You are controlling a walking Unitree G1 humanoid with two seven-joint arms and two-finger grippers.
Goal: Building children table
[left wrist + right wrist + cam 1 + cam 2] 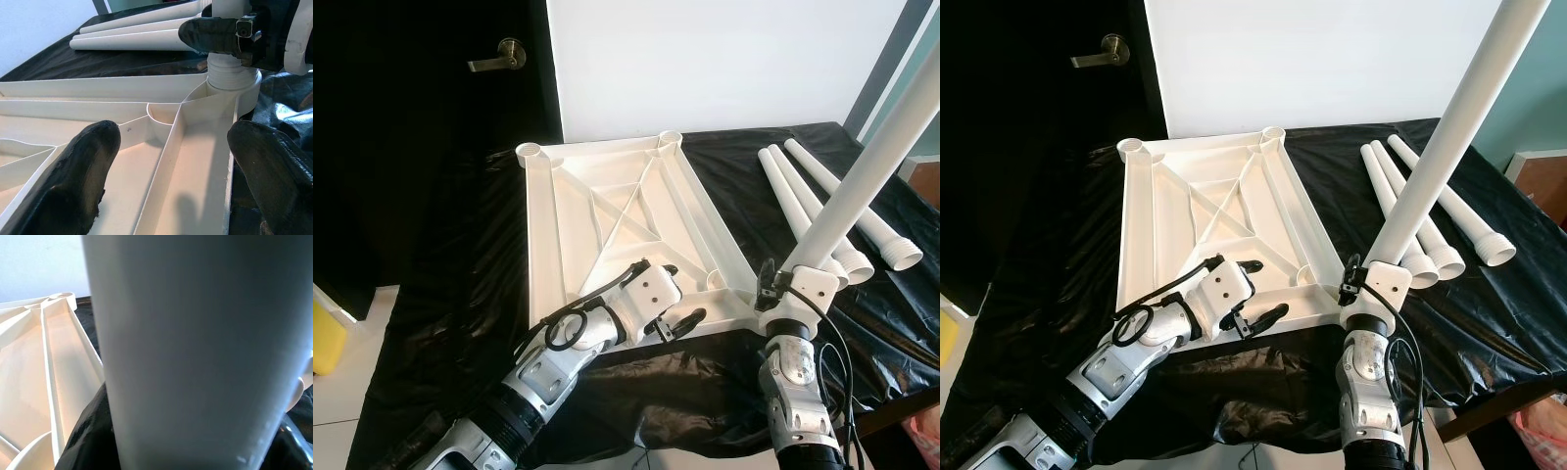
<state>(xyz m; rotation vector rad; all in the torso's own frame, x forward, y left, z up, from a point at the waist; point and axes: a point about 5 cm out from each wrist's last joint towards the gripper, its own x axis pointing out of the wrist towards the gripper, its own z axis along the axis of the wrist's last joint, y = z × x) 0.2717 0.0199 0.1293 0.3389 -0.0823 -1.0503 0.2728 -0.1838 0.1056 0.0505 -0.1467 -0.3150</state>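
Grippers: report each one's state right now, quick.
Left gripper: open, fingers straddling the near edge of the upturned tabletop.
Right gripper: shut on the table leg at the corner socket.

Bright, sharp daylight, perhaps from the right; wrist close-ups blur softly.

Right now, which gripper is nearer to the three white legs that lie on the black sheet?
Right. The right gripper holds a fourth leg at the tabletop's near corner, just beside the lying legs. The left gripper straddles the tabletop's near edge, farther away.
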